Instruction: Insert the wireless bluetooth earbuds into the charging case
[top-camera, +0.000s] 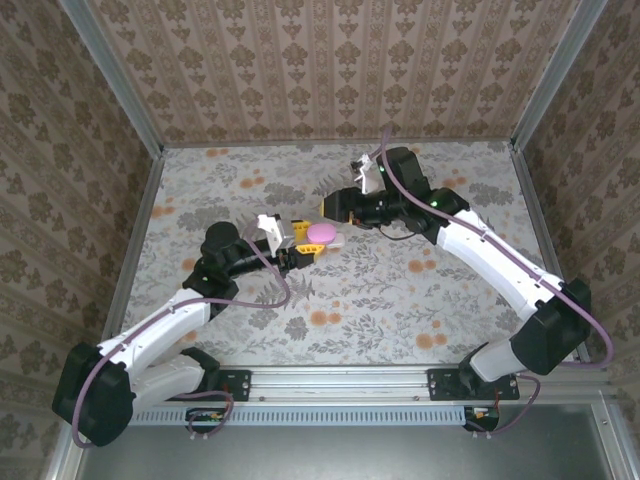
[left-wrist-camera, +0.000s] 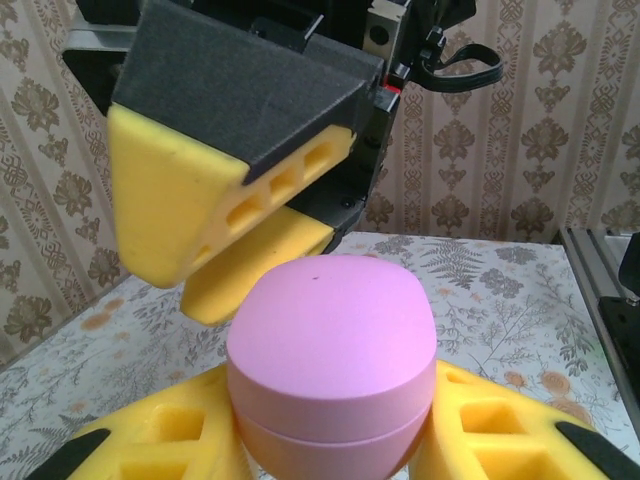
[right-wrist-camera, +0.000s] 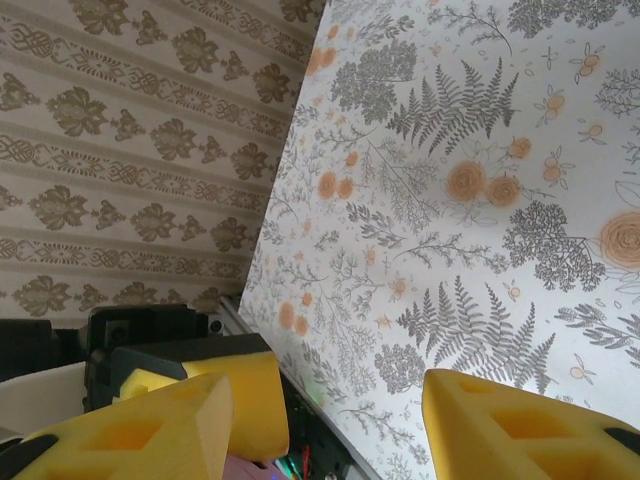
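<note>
Pink charging case, lid closed, sits clamped in the left gripper near the middle of the table, far from every edge. The right gripper hovers just beyond it, fingers parted and holding nothing.

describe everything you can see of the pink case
The pink case is a smooth, matte, rounded oval, plastic by its look, with a seam round its lower part and its lid shut. A tiny dark speck marks the top. It sits upright, clamped at both sides by the yellow fingers of the left gripper. The open right gripper hangs close behind its top; whether it touches cannot be told.
</note>
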